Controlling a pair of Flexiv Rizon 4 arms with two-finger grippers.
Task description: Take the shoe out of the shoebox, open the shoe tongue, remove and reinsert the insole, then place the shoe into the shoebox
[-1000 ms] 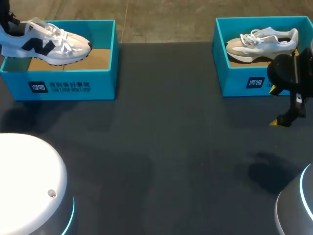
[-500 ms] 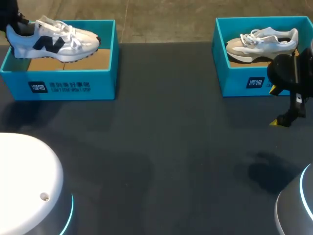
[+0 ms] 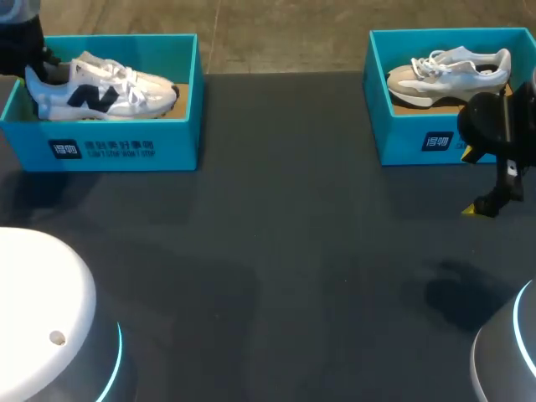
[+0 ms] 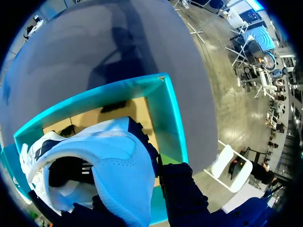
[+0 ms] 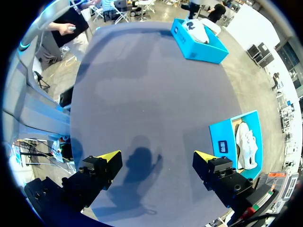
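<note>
My left gripper (image 3: 35, 74) is at the far left of the table (image 3: 293, 251), closed on the heel of the white shoe (image 3: 100, 90). In the left wrist view its dark fingers (image 4: 182, 194) press on the heel from both sides, and the right one's yellow tip shows beside the shoe. The shoe, which has a dark mark on its side, lies inside the left shoebox (image 3: 117, 146) with its toe pointing right and its sole below the rim of the near wall. I cannot tell whether the sole rests on the brown cardboard floor. My right gripper (image 5: 156, 156) hangs over the bare table on the right, holding nothing, with its yellow-tipped fingers spread wide apart. It is just in front of the near wall of the right shoebox (image 3: 419, 138), where a beige shoe (image 3: 448, 74) lies with its toe pointing left.
</note>
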